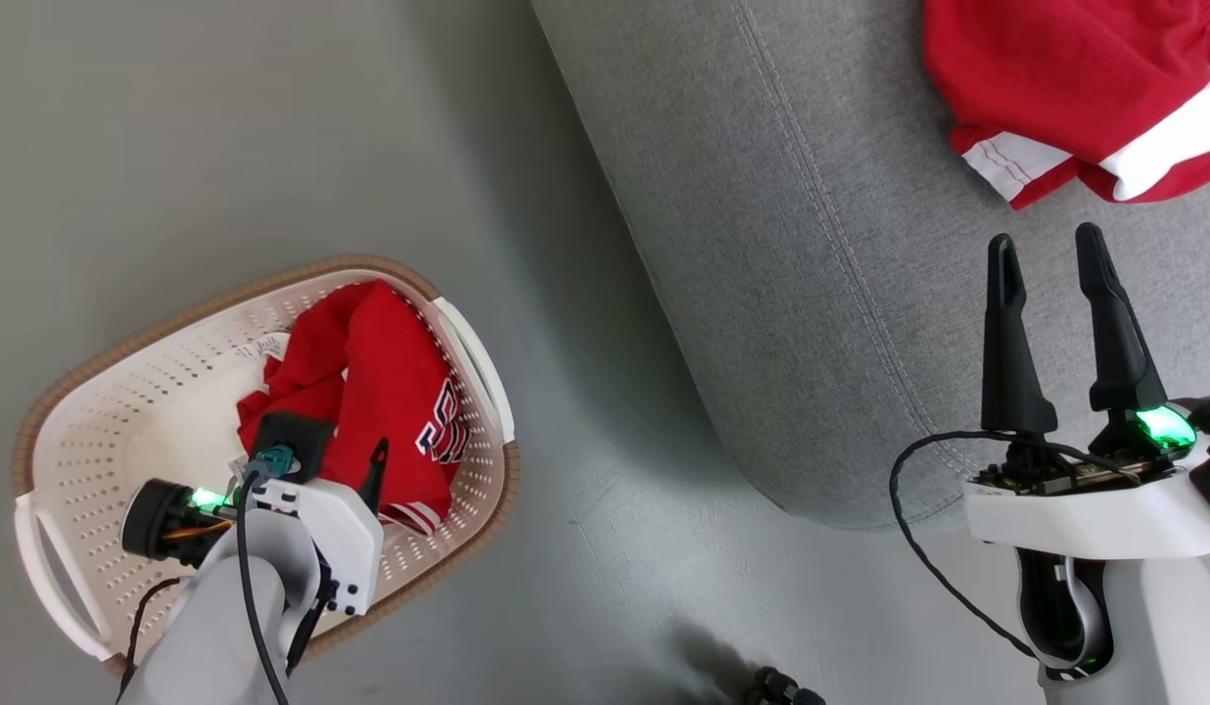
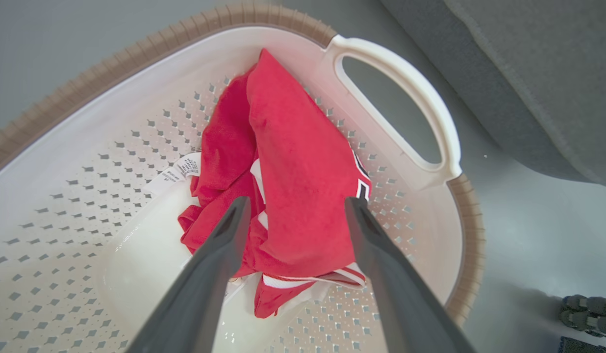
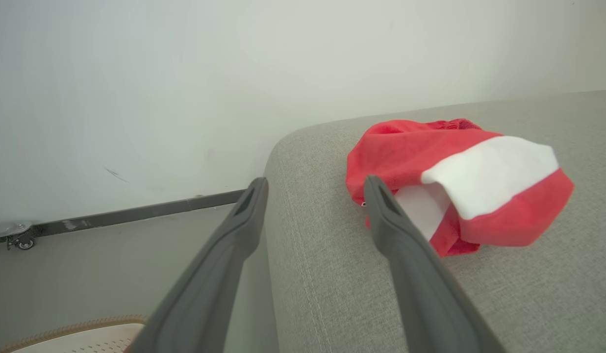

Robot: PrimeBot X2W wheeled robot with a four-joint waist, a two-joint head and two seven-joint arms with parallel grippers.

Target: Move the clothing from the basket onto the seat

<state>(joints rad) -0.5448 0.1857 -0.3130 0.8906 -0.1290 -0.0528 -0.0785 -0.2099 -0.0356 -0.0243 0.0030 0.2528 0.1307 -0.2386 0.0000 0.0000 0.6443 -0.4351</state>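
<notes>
Red jersey: crumpled in basket on floor, not yet moved; left fingers apart either side of its top fold, likely set to pinch. Second jersey: delivered onto seat; right fingers apart, empty, near it

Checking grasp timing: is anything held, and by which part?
Nothing is held. The left gripper is open over the jersey in the basket; the right gripper open near the seat.

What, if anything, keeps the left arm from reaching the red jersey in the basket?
Probably nothing, so likely yes: the left pincer hangs open over the red jersey inside the basket, with no object between them.
</notes>
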